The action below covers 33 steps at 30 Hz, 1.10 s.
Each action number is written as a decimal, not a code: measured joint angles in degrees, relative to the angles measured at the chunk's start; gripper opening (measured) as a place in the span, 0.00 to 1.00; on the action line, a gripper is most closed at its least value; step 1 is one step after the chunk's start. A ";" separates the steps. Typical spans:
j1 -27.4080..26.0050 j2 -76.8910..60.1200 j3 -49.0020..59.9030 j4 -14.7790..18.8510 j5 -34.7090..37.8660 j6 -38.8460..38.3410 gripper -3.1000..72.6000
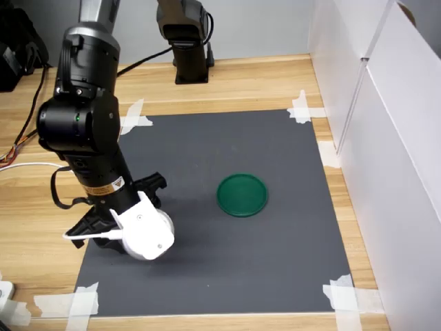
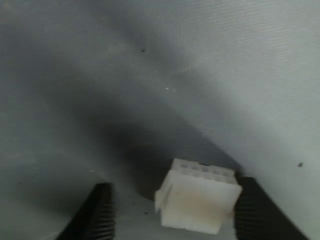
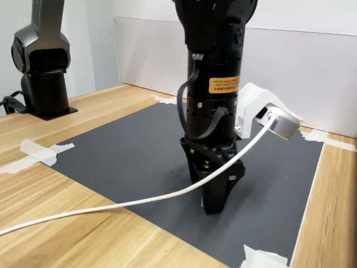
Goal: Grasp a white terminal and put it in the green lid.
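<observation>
In the wrist view the white terminal (image 2: 197, 200) lies on the dark mat between my two black fingers. It rests against one finger (image 2: 252, 210), and a gap separates it from the other finger (image 2: 97, 212). My gripper (image 2: 175, 192) is open around it. The second exterior view shows the gripper (image 3: 215, 202) pointing straight down with its tips at the mat; the terminal is hidden there. The green lid (image 1: 242, 194) lies flat on the mat, to the right of the arm in the first exterior view, and nothing shows in it.
The dark grey mat (image 1: 275, 262) is taped to a wooden table. A white wall panel (image 1: 386, 152) stands along the first exterior view's right. A second black arm base (image 1: 187, 48) stands at the back. A white cable (image 3: 111, 206) trails from the wrist camera across the table.
</observation>
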 joint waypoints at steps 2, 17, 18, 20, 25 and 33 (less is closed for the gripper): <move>0.00 0.05 0.00 0.00 -0.16 0.05 0.71; -2.97 0.30 -0.36 3.00 -1.10 -0.03 0.49; -3.17 0.30 -0.36 3.00 -1.10 -0.03 0.49; -3.36 0.30 -0.36 3.39 -1.10 -0.26 0.49; -3.73 -0.09 -0.36 4.91 -0.47 -2.30 0.48; -3.84 -3.87 -0.36 8.09 0.83 -5.09 0.48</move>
